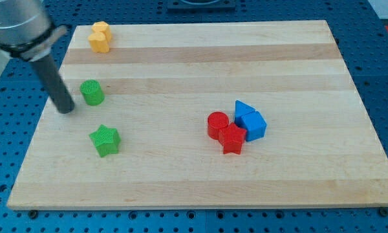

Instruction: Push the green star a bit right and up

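My tip [66, 110] on board [200, 71], near view's left edge, just left of green cylinder [92, 92]. No fingers on this rig: bare rod, nothing held, touching no block.

Green star [105, 140] lies below and right of tip, apart from it, in board's lower left.

Key relation: star must go right and up, so tip wants star's lower-left side. Tip now sits on upper-left side; judgement: needs to drop down past star before pushing.

Cylinder above star, possibly in star's path.
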`<state>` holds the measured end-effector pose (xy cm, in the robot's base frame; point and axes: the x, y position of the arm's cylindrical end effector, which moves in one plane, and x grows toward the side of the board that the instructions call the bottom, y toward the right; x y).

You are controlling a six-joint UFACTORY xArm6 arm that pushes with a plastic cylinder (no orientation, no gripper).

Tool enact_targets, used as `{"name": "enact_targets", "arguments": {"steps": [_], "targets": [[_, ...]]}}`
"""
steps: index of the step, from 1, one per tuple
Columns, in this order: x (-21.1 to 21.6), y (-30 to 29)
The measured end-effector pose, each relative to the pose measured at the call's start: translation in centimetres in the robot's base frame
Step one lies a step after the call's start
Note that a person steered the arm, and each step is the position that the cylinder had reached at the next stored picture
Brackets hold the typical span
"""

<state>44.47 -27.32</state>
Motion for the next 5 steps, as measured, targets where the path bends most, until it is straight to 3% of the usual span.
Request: {"name": "enact_targets", "arguments": {"steps": [2,5], "targets": [[5.3,0.1],[9.4,13.3]]}}
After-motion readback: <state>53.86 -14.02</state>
